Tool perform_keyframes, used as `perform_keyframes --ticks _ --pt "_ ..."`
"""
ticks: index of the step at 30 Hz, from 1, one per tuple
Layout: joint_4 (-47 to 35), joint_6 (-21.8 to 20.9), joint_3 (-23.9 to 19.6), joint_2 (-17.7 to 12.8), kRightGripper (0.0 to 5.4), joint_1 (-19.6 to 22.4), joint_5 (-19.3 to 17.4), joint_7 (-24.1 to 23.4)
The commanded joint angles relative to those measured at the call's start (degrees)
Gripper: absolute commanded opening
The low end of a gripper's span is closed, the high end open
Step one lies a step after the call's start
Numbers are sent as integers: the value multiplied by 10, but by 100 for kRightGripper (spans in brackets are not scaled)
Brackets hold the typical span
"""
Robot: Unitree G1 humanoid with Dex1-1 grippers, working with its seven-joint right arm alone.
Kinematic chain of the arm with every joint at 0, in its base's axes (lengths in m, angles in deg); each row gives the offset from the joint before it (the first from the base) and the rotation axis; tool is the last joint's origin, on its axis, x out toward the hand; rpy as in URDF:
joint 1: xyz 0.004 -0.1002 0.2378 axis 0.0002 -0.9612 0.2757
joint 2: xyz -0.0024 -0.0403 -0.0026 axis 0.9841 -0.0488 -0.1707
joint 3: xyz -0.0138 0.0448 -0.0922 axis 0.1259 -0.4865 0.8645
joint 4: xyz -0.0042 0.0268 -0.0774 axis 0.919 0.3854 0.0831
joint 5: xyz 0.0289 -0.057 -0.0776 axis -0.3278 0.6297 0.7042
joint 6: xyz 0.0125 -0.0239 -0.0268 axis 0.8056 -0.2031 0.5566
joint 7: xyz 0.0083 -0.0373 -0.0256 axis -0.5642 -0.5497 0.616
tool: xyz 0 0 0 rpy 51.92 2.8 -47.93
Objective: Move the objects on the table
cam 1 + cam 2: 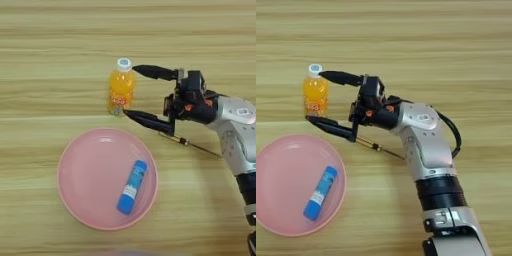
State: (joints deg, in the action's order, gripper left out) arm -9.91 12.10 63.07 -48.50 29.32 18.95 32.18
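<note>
A small orange-drink bottle (pixel 121 89) with a white cap stands upright on the wooden table (pixel 60 40), just beyond a pink plate. My right gripper (pixel 129 90) is open and reaches in from the right. One black finger lies beside the cap and the other at the bottle's base, neither closed on it. A blue glue stick (pixel 132 186) with a white label lies inside the pink plate (pixel 67 160). The right eye view shows the same bottle (pixel 315 95), gripper (pixel 314 96) and glue stick (pixel 320 192).
A thin brown pen-like stick (pixel 192 145) lies on the table under the gripper's wrist, right of the plate. My silver forearm (pixel 426 145) crosses the table from the lower right.
</note>
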Motion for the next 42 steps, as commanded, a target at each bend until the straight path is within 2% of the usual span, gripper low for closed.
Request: perform_keyframes --ticks 1,6,10,13,19,23,32,35,42 --pt "-26 16 17 -27 537 16 16 -1" --pt "-8 12 41 -38 537 17 40 23" --pt "14 7 62 -54 537 16 58 62" --pt "29 -12 73 -60 537 20 66 93" --pt "64 -38 108 -82 537 36 116 135" --pt "68 -44 123 -84 537 46 135 147" --pt "41 -67 145 -81 537 42 182 125" --pt "40 -87 154 -81 537 40 215 98" --pt "44 -101 173 -86 537 41 264 69"
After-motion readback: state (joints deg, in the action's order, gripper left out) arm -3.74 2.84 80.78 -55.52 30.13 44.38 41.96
